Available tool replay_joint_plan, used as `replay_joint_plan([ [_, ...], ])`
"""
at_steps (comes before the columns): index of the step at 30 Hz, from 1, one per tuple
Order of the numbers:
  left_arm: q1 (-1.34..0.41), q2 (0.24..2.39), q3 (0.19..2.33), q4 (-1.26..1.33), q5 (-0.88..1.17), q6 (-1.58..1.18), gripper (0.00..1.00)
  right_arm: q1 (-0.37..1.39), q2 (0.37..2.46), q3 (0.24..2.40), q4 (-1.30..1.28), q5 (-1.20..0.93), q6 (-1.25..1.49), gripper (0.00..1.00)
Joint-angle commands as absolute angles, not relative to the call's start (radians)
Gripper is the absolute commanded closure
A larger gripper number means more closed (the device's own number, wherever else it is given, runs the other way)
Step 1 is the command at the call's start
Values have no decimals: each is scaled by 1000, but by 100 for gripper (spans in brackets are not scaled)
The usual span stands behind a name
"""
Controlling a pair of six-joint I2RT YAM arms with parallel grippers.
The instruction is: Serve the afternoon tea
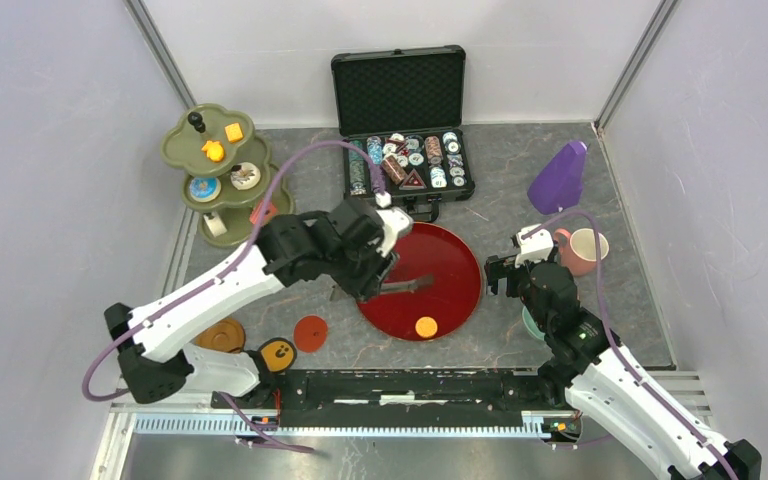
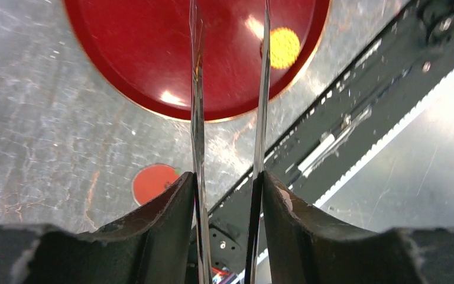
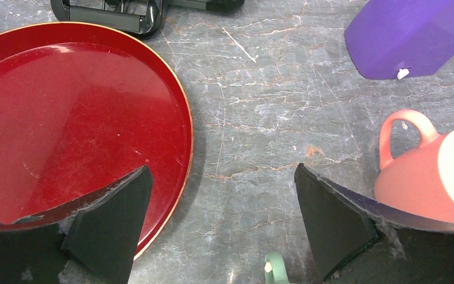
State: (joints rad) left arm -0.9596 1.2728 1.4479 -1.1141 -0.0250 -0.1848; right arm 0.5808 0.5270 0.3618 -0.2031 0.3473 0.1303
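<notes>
A round orange biscuit (image 2: 285, 47) lies flat just ahead of the left gripper (image 2: 227, 183). An upright pink cup (image 3: 437, 177) stands just right of the right gripper (image 3: 221, 171). The olive-green three-tier stand (image 1: 215, 170), holding small treats, sits well away from both.

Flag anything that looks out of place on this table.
Cups and saucers are split up: the pink cup stands with no saucer at the right, while the red-orange saucer lies empty at the left. One orange biscuit lies alone on the red tray.
</notes>
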Motion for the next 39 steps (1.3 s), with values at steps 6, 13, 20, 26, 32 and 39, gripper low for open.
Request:
replay_joint_plan([
  [6,-1144,1325,1407,-1128,-51,-174,49,584,529,365,-170,344,125,2],
  [13,-1302,1438,1474,-1186,-210,-248,47,584,529,366,-170,343,125,2],
  [20,-1357,1495,1490,-1191,-229,-253,45,584,520,366,-172,341,125,2],
  [26,-1366,1518,1508,-1195,-260,-255,46,584,517,365,-171,339,125,2],
  [32,-1366,1542,1501,-1189,-220,-240,46,584,517,366,-171,339,125,2],
  [39,-1365,1566,1517,-1183,-199,-210,45,584,519,365,-171,340,125,2],
])
